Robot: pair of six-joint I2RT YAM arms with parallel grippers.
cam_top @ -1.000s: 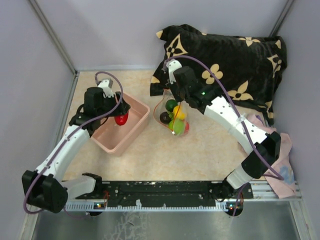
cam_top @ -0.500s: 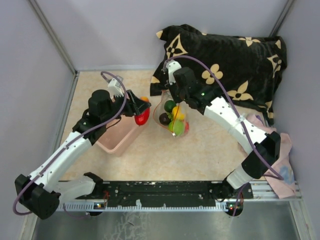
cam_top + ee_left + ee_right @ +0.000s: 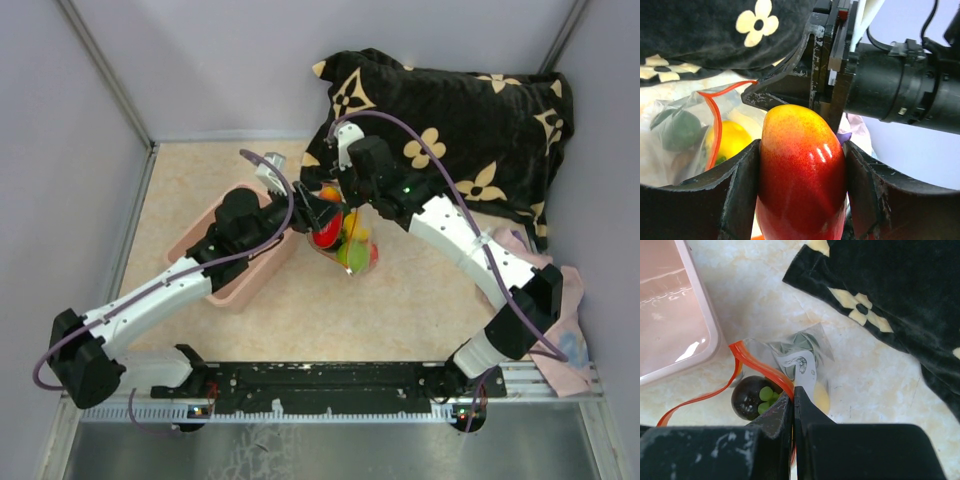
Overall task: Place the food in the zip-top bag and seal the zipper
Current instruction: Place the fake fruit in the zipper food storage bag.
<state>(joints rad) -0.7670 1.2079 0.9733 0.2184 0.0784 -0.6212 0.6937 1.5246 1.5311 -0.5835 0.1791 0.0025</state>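
Observation:
My left gripper (image 3: 322, 222) is shut on a red and yellow toy fruit (image 3: 802, 175), also seen from above (image 3: 325, 231), and holds it at the open mouth of the clear zip-top bag (image 3: 345, 235). My right gripper (image 3: 793, 397) is shut on the bag's red-orange zipper strip (image 3: 757, 366) and holds the mouth up. Inside the bag lie a dark brown fruit (image 3: 752, 397), a dark green one (image 3: 680, 131), a yellow one (image 3: 730, 140) and a light green one (image 3: 355, 254).
The pink bin (image 3: 205, 262) stands left of the bag, under my left arm. A black flower-print pillow (image 3: 470, 130) lies at the back right. A pale cloth (image 3: 565, 330) lies at the right edge.
My left gripper has carried the red fruit rightward from over the pink bin to the bag's mouth. My right gripper has stayed shut on the zipper strip.

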